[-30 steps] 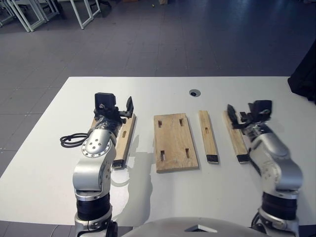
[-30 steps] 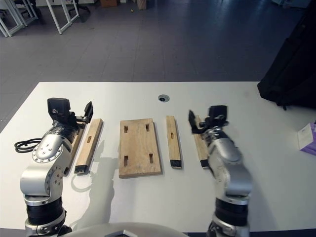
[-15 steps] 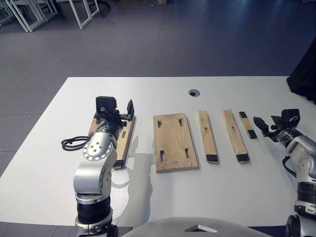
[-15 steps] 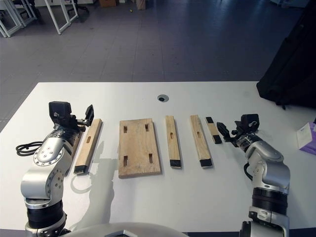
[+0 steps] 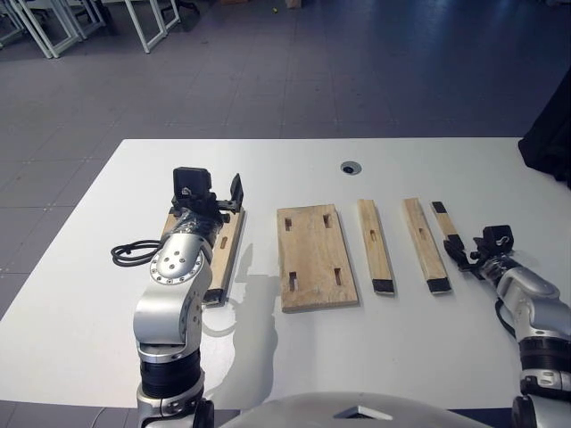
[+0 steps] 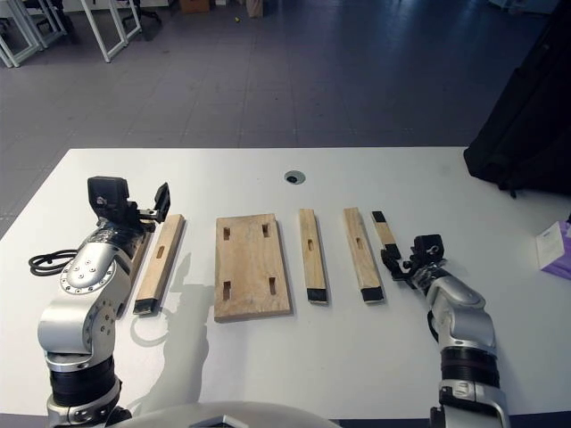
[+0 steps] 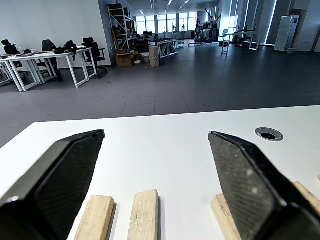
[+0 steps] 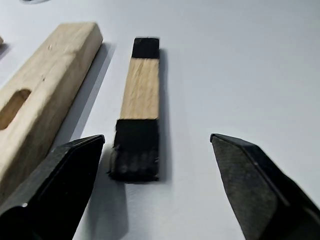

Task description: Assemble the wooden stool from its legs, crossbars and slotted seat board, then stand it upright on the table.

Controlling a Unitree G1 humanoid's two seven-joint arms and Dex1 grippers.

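The slotted seat board (image 5: 317,257) lies flat at the table's middle. To its right lie two slotted legs (image 5: 375,245) (image 5: 424,242) and a short crossbar (image 5: 444,228) with black ends. My right gripper (image 5: 470,254) is open and low at the crossbar's near end; in the right wrist view the crossbar (image 8: 141,100) lies between its fingers, untouched. Left of the board lies another leg (image 5: 225,254). More wooden pieces (image 7: 145,215) sit beneath my left gripper (image 5: 212,193), which is open and holds nothing. My left arm partly hides these pieces.
A coiled black cable (image 5: 134,254) hangs from my left arm. A round cable hole (image 5: 351,167) sits in the table behind the parts. A black bag (image 6: 526,107) stands off the right edge, with a small box (image 6: 558,248) at the far right.
My right arm swung from over the right-hand leg out to the right, uncovering the crossbar, then came down to the crossbar's near end. The left arm has hardly moved.
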